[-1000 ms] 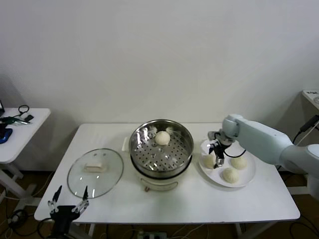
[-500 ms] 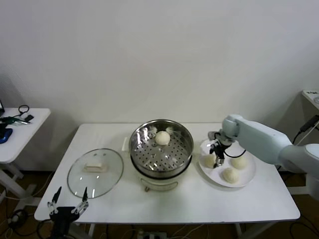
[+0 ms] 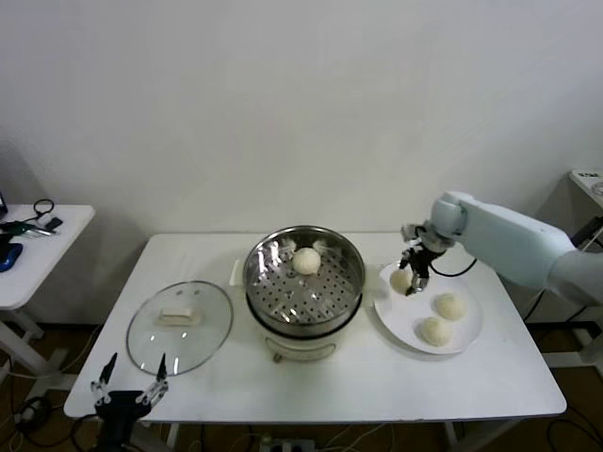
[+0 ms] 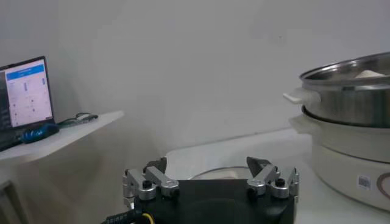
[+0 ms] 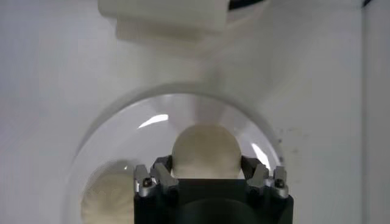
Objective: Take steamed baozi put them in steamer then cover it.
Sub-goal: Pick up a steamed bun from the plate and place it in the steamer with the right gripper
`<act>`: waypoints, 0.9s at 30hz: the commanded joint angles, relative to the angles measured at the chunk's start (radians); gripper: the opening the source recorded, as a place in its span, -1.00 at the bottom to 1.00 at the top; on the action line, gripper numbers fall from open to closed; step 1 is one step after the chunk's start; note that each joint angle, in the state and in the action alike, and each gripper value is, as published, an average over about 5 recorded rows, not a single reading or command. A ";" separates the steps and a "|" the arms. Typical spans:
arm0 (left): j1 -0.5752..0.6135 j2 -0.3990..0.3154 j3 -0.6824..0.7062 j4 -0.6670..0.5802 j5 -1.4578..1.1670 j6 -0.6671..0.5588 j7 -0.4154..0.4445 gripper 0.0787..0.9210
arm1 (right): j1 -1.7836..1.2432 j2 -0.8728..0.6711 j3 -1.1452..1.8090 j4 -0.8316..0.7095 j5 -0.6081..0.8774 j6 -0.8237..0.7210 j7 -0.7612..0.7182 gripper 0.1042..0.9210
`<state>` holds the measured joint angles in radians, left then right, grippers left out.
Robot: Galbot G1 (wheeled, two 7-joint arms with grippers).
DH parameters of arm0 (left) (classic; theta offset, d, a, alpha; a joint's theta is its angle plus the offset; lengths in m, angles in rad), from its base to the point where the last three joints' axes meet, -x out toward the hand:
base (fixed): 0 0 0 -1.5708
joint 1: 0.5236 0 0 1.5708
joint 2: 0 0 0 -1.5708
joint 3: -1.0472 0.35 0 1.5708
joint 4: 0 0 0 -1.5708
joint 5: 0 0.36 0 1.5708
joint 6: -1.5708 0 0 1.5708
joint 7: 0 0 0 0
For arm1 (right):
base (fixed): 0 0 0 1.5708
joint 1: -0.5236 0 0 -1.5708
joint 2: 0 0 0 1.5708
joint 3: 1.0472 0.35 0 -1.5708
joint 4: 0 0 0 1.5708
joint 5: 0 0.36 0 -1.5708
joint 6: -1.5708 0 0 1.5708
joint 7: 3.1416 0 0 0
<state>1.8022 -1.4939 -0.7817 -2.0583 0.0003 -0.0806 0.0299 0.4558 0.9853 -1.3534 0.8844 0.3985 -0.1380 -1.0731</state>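
Head view: four steamed baozi counted. One [image 3: 305,261] lying on the perforated tray at the far side of the steamer [image 3: 304,282]; two [image 3: 449,305] [image 3: 433,330] resting on the white plate [image 3: 405,320] to the right; the fourth [image 3: 402,279] clamped in the right gripper [image 3: 412,280] above the plate's far left edge. One cover [image 3: 180,326], lying flat on the white table [image 3: 358,386] left of the steamer, handle up. Left gripper [image 3: 129,385] parked above the table's near edge, in front of the cover, fingers spread wide. Plain white wall behind; a second small white table [image 3: 38,247] with cables at far left.

Left wrist view: left gripper [image 4: 210,178] splayed apart, holding nothing; steamer [image 4: 351,146] to one side, a lit laptop screen [image 4: 25,92] on the side table.

Right wrist view: right gripper [image 5: 209,171] closed around one baozi [image 5: 204,150], plate [image 5: 122,131] below, another baozi [image 5: 108,196] on it.

Against half a second ago: three baozi on the plate then, two now; right gripper risen and shifted toward the far side with its bun lifted clear.
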 commanded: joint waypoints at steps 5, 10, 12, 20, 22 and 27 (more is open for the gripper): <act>-0.011 -0.011 0.028 -0.018 0.043 0.015 0.001 0.77 | 0.372 0.147 -0.224 0.058 0.339 -0.025 0.000 0.51; -0.010 -0.013 0.036 -0.041 0.053 0.035 0.002 0.77 | 0.385 0.244 -0.222 0.066 0.418 -0.062 0.021 0.51; -0.012 -0.014 0.038 -0.041 0.056 0.037 0.002 0.77 | 0.378 0.287 -0.214 0.071 0.440 -0.080 0.035 0.51; -0.003 -0.010 0.038 -0.032 0.058 0.026 0.001 0.77 | 0.323 0.413 -0.199 0.074 0.455 -0.127 0.069 0.52; 0.001 -0.008 0.042 -0.030 0.059 0.022 -0.001 0.77 | 0.306 0.436 -0.198 0.074 0.454 -0.138 0.079 0.53; -0.005 -0.010 0.052 -0.031 0.061 0.026 -0.005 0.77 | 0.252 0.478 -0.198 0.081 0.446 -0.161 0.106 0.52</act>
<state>1.8026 -1.5040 -0.7390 -2.0862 0.0551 -0.0564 0.0274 0.7385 1.3487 -1.5381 0.9594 0.7993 -0.2620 -0.9977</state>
